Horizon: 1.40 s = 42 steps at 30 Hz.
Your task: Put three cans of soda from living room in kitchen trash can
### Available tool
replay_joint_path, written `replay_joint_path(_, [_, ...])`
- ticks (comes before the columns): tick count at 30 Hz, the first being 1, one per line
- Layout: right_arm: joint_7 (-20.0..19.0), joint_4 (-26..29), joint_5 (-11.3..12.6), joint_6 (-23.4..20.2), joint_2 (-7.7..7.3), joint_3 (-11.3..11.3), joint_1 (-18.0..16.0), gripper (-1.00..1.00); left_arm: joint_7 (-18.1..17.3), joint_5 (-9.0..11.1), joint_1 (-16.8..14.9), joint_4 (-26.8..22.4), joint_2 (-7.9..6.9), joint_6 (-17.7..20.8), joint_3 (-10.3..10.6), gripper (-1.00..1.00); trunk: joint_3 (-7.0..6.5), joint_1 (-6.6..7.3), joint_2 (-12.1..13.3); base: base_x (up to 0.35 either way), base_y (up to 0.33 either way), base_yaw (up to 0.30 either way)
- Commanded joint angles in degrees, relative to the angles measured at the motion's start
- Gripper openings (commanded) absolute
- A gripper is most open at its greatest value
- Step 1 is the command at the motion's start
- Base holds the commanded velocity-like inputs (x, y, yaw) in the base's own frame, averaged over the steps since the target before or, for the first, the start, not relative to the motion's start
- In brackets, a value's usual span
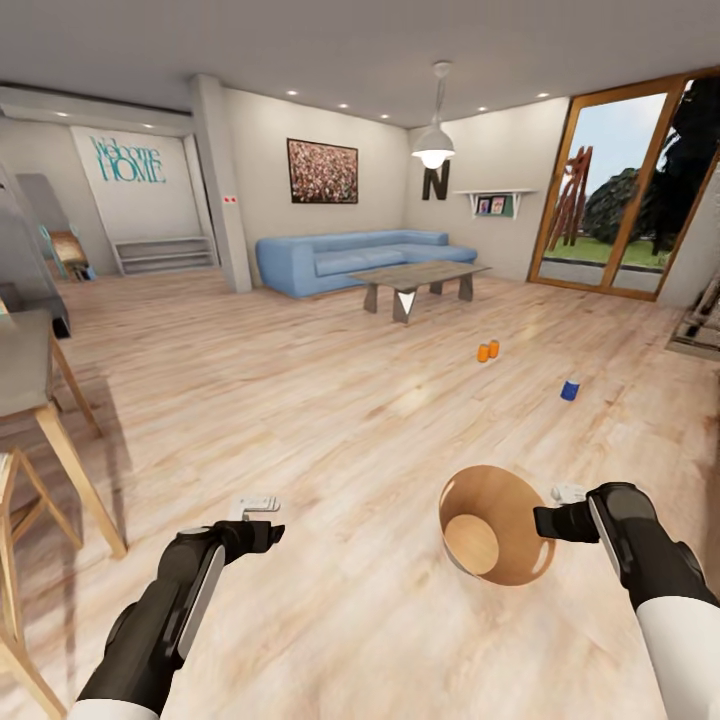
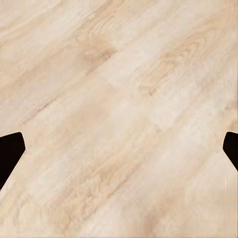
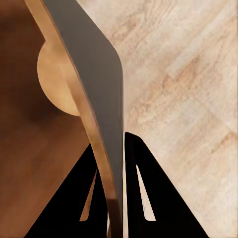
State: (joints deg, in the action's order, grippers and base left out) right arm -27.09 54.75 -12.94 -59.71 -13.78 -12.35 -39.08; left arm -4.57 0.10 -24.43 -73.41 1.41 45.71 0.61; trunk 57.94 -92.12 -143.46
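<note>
from the head view we see both of our arms reaching forward and down over the light wood floor [image 1: 300, 400] of the living room. our left arm comes in from the lower left, forearm angled up and inward, and its left gripper [image 1: 258, 505] hangs above bare floor, touching nothing. our right arm enters from the lower right with the wrist turned inward, and the right gripper [image 1: 560, 497] sits at the rim of the trash can [image 1: 497, 540], which is tipped so we look into its copper-brown inside. farther ahead on the floor stand two orange soda cans [image 1: 488, 351] just beside each other, and a blue soda can [image 1: 570, 390] well apart to their right. beyond them are a grey low table [image 1: 418, 275] and a blue sofa [image 1: 345, 257].

in the left wrist view, the two dark fingertips [image 2: 10, 148] sit at opposite edges with only wood floor between them, so that pincer is spread wide and holds nothing.

in the right wrist view, the two dark fingers [image 3: 148, 198] are clenched on the thin rim wall of the trash can [image 3: 94, 99], one finger inside and one outside, with the bin's round base showing inside and floor on the far side.
</note>
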Motion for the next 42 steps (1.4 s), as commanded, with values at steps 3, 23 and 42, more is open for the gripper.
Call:
replay_joint_path(3, [-0.35, 0.04, 1.73, -0.29, 0.01, -0.03, -0.03, -1.00, 0.00, -0.01, -0.01, 0.01, 0.00, 0.00, 0.00, 1.00, -0.05, 0.00, 0.00, 0.294, 0.153, -0.055])
replay_joint_path(23, [-0.41, 0.44, 1.88, -0.29, 0.29, -0.04, -0.03, -1.00, 0.00, -0.12, -0.03, 0.10, 0.09, 0.00, 0.08, 1.00, 0.59, 0.00, 0.00, 0.319, 0.068, -0.097])
replay_joint_path(42, [-1.54, 2.01, -1.55, 1.70, 1.33, 1.25, 0.20, -1.00, -0.11, 0.28, -0.22, 0.16, 0.08, -0.98, 0.12, 1.00, 0.61, 0.00, -0.01, 0.248, -0.106, -0.042])
